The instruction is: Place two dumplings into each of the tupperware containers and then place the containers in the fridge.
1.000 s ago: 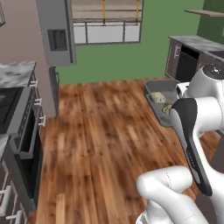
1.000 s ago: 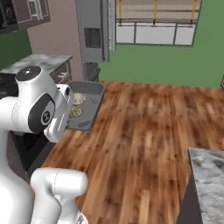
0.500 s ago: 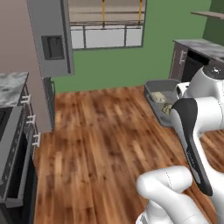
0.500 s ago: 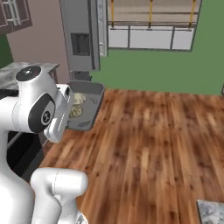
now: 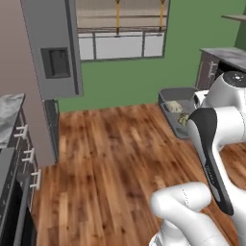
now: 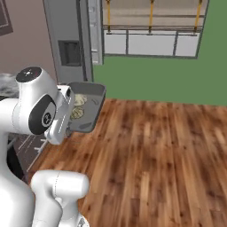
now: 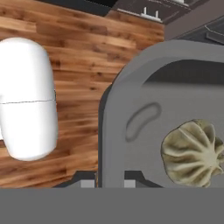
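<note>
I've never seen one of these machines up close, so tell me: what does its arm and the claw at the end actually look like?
The arm is made of smooth, rounded glossy white segments, like fat tubes joined end to end. One long panel is dark grey to black with small pale markings, and a joint has a dark round cap with a small white symbol. No loose cables show. Of the gripper, two small grey finger tips are visible.

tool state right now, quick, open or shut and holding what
tool: shut on the rim of the tupperware container, carrying it with dumplings inside.

The arm hides the near end of the tupperware container [image 5: 174,109]; the dumpling [image 7: 195,154] runs off frame.
</note>
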